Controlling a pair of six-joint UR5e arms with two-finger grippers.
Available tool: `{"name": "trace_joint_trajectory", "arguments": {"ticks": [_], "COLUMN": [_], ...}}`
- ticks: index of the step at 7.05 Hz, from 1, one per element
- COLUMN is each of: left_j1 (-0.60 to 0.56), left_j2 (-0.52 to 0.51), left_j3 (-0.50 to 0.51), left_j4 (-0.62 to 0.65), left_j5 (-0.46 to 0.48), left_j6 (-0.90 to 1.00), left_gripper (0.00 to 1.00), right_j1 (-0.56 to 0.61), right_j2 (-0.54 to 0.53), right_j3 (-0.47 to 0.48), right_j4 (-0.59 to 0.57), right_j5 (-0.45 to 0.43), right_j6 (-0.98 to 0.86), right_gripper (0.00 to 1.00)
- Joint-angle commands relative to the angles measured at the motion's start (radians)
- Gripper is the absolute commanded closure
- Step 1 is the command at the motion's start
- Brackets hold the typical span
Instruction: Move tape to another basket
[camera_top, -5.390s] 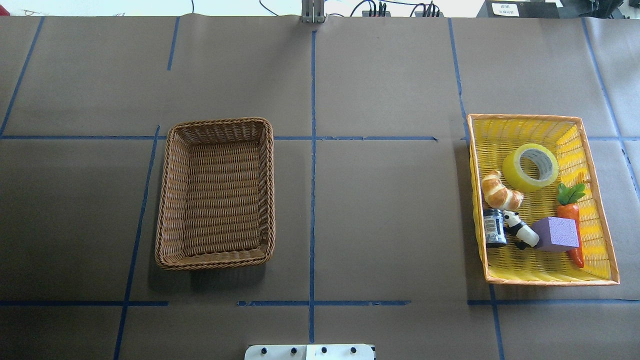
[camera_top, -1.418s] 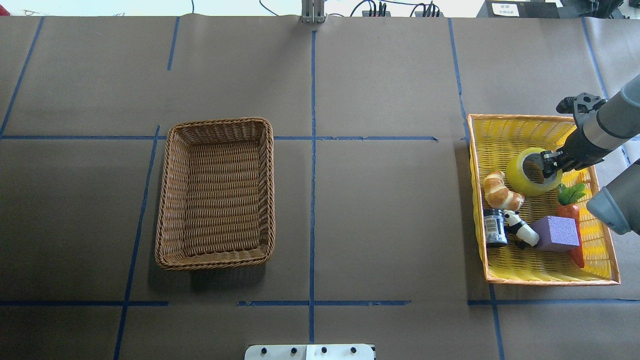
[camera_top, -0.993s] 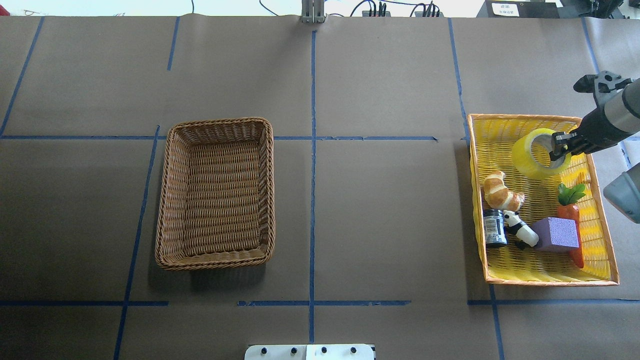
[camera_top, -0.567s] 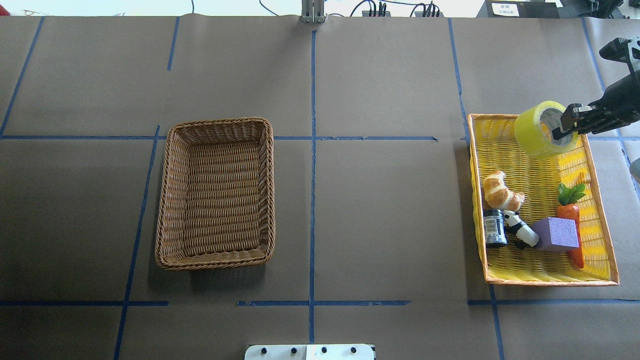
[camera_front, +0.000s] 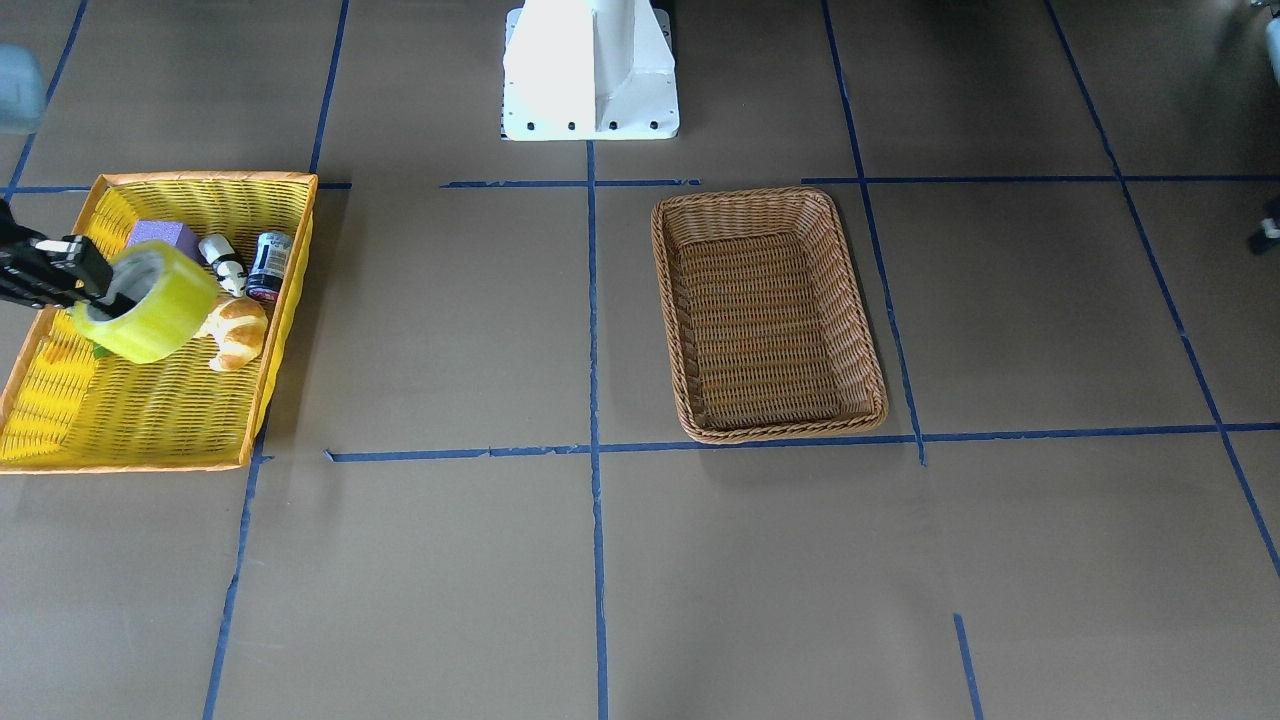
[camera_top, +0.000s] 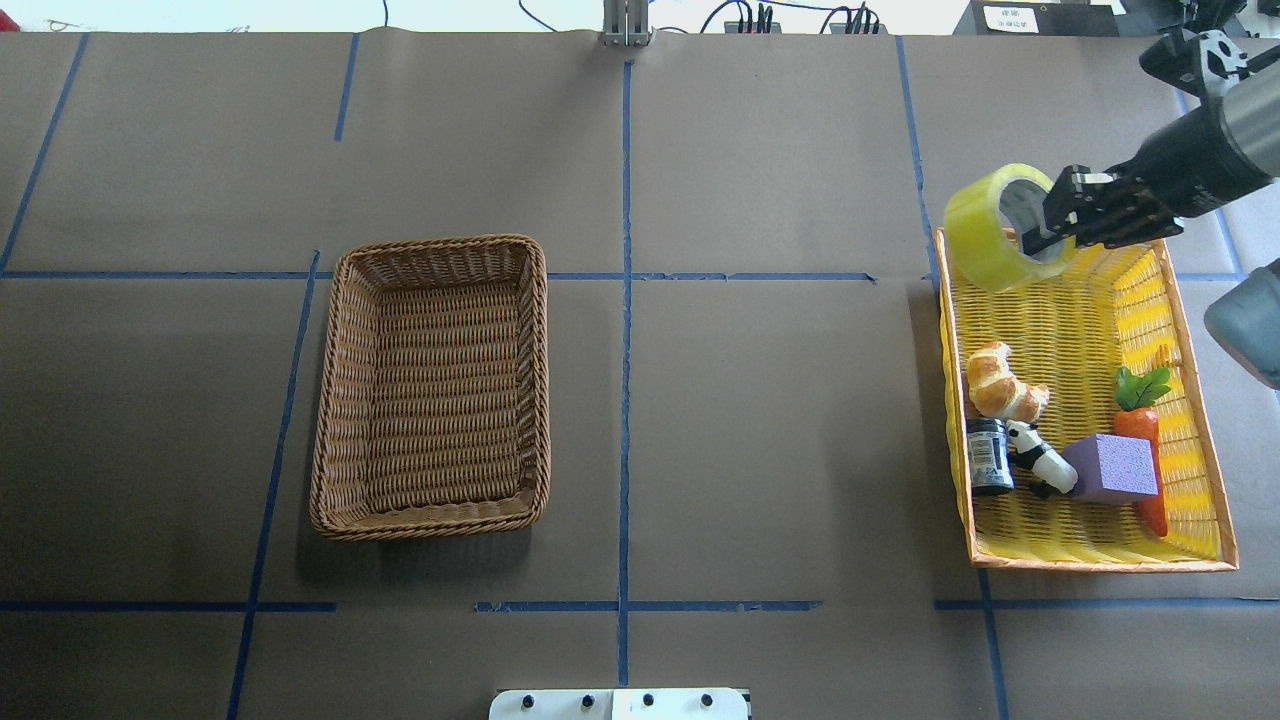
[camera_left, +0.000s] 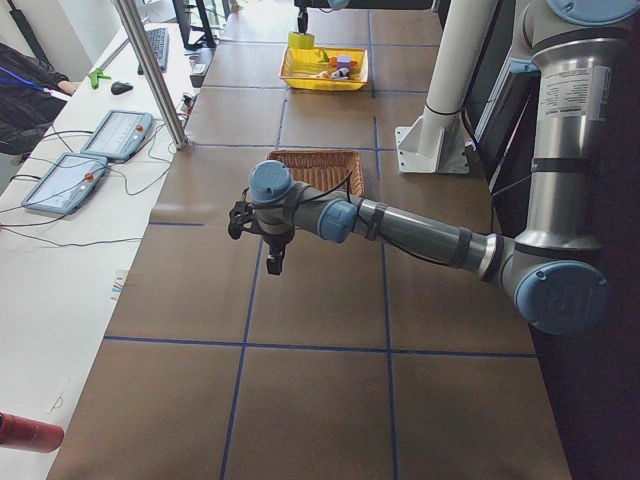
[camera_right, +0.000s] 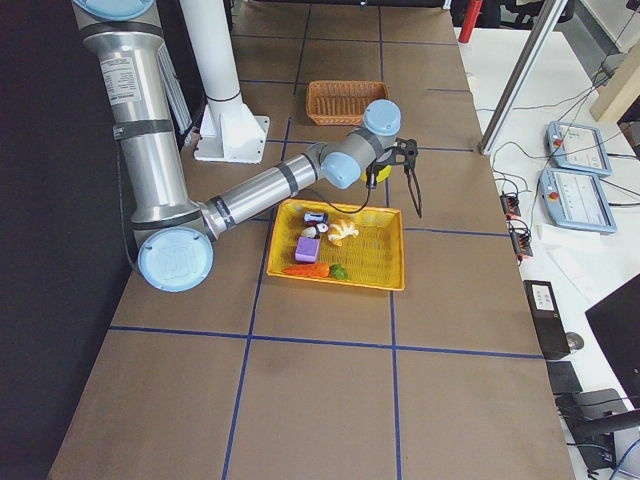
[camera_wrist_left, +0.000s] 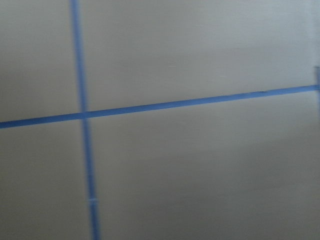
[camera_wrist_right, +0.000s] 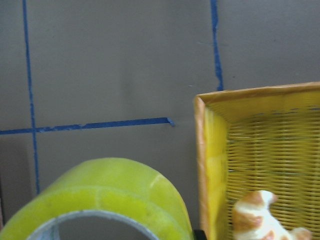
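The yellow-green tape (camera_top: 985, 238) hangs in my right gripper (camera_top: 1045, 222), which is shut on its wall with one finger inside the white core. It is lifted above the far left corner of the yellow basket (camera_top: 1095, 565). It also shows in the front view (camera_front: 150, 305) and fills the bottom of the right wrist view (camera_wrist_right: 100, 200). The brown wicker basket (camera_top: 435, 385) stands empty, left of the table's middle. My left gripper (camera_left: 272, 262) shows best in the exterior left view, hovering over the table near the wicker basket; I cannot tell whether it is open or shut.
The yellow basket holds a croissant (camera_top: 1000, 385), a dark can (camera_top: 990, 455), a panda figure (camera_top: 1040, 462), a purple block (camera_top: 1112, 467) and a carrot (camera_top: 1145, 440). Blue tape lines cross the brown table. The robot's white base (camera_front: 590, 70) stands at the near edge.
My right gripper closed on the tape in the yellow basket, lifted it out and carried it up and to the left, over the basket's far left corner.
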Motion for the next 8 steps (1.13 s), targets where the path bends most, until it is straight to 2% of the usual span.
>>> {"name": "trace_joint_trajectory", "arguments": {"ticks": [1,2,4,5,7,8], "left_j1": [0.218,0.282,0.330,0.355,0.453,0.490], "left_j2": [-0.011,-0.057,-0.149,-0.178,-0.178,-0.180], "left_j3": [-0.020,-0.021,-0.032,-0.018,-0.009,0.000], "left_j4": [-0.466,-0.567,-0.719,-0.870,-1.161,-1.281], "left_j5": [0.008,0.023,0.042,0.049,0.195,0.229], "left_j6": [-0.656,-0.829,-1.174,-1.350,-1.593,-1.682], "left_gripper": [0.00,0.00,0.00,0.00,0.00,0.00], "right_j1": [-0.111,-0.156,-0.254,-0.294,-0.421,-0.467], "right_j2": [0.054,0.054,0.052,0.052,0.054,0.071], "right_j3": [0.001,-0.004,-0.005,-0.002,0.003,0.003], "right_j4": [0.292,0.417,0.604,0.696,0.871,0.920], "right_j5": [-0.053,-0.098,-0.207,-0.259,-0.388,-0.405], "right_j6": [0.399,0.518,0.696,0.790,0.896,0.895], "right_gripper": [0.99,0.99,0.99,0.99,1.00,1.00]}}
